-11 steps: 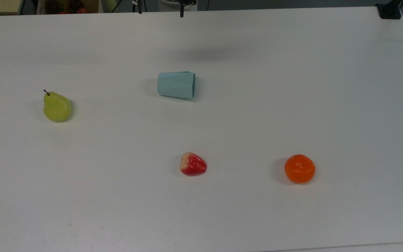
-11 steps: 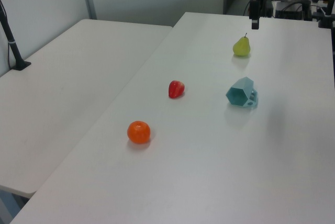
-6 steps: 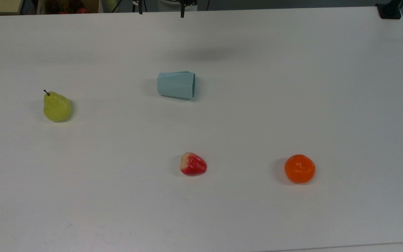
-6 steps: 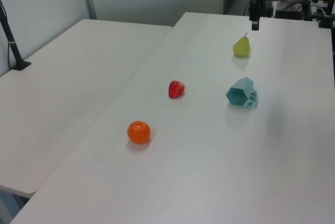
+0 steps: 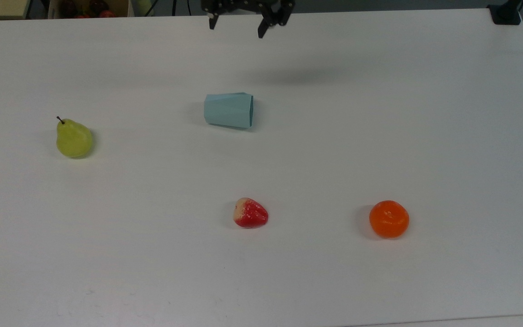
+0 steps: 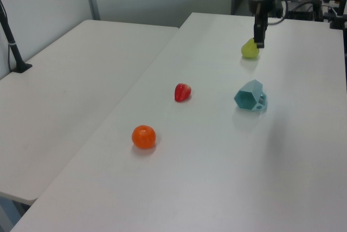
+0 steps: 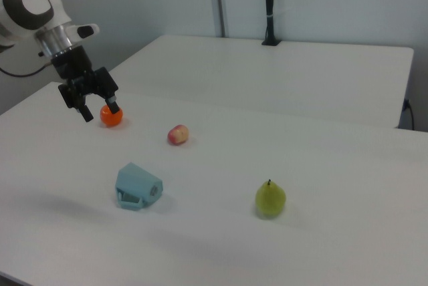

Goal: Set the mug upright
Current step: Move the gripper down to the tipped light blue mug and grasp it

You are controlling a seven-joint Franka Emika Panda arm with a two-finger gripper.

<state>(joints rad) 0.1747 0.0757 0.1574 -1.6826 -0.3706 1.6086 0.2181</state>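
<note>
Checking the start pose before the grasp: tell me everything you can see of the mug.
The mug is pale blue-teal with flat angular facets, matte and plastic-looking, tapering to a narrower base. It lies on its side on the white table, not upright. In the top view its wider rim end faces the top view's right. In the left view its open polygonal rim faces the camera; in the right view the handle lies low against the table. Nothing but the table touches it; the fruits and the gripper are apart from it.
</note>
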